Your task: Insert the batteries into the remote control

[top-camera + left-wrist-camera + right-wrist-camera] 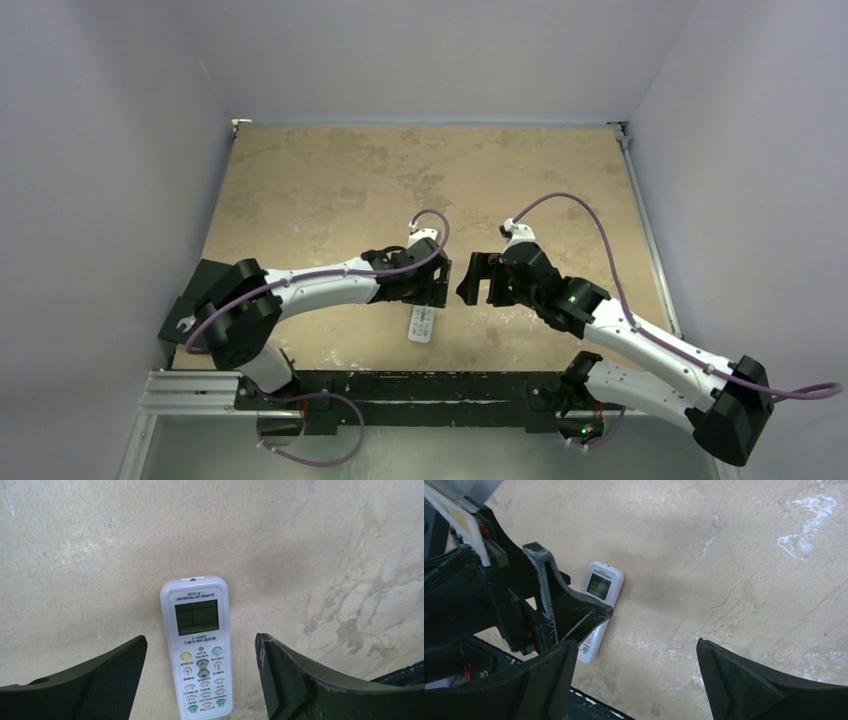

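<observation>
The left gripper hangs closest, spread open and holding nothing, one jaw on either side of the remote control. The remote lies buttons-up on the table, its long axis running straight away between the jaws.

From the right wrist, the right gripper gapes empty too, with the remote off to its left.

From above, the remote sits just bases-side of the left gripper, so that arm looks nearer. I see no batteries.

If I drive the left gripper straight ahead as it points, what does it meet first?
Likely the remote control, face up straight ahead of the left gripper's open jaws, on the table.
</observation>
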Tool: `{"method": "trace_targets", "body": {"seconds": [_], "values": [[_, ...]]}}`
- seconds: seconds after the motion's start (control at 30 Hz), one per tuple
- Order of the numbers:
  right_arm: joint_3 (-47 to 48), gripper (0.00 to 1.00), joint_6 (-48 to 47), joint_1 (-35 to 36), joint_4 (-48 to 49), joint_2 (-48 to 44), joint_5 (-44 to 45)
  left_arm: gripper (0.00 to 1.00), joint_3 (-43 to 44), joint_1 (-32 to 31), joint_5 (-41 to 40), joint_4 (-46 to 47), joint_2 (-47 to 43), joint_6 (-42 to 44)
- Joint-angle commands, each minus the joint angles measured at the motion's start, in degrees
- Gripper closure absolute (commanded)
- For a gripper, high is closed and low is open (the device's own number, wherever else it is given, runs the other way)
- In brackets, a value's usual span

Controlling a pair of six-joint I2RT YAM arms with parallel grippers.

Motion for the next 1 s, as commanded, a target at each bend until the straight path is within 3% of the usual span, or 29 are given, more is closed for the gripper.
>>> {"method": "trace_targets", "body": {"seconds": [0.0,0.73,0.97], "values": [[1.65,0.01,-0.87,-0.12,0.23,-1.59,0.94,0.21,2.79,-0.18,-1.19,-1.77,-5.01,-0.34],[6.58,0.01,-0.46,-0.12,-4.64,-6.38,7.79,0.2,2.87,0.0,-7.29,-9.57,-17.77,3.98],[9.54,0.01,-1.38,-0.12,-7.79,-7.44,9.4,0.2,2.66,3.64,-8.46,-13.71,-23.07,6.26]]}}
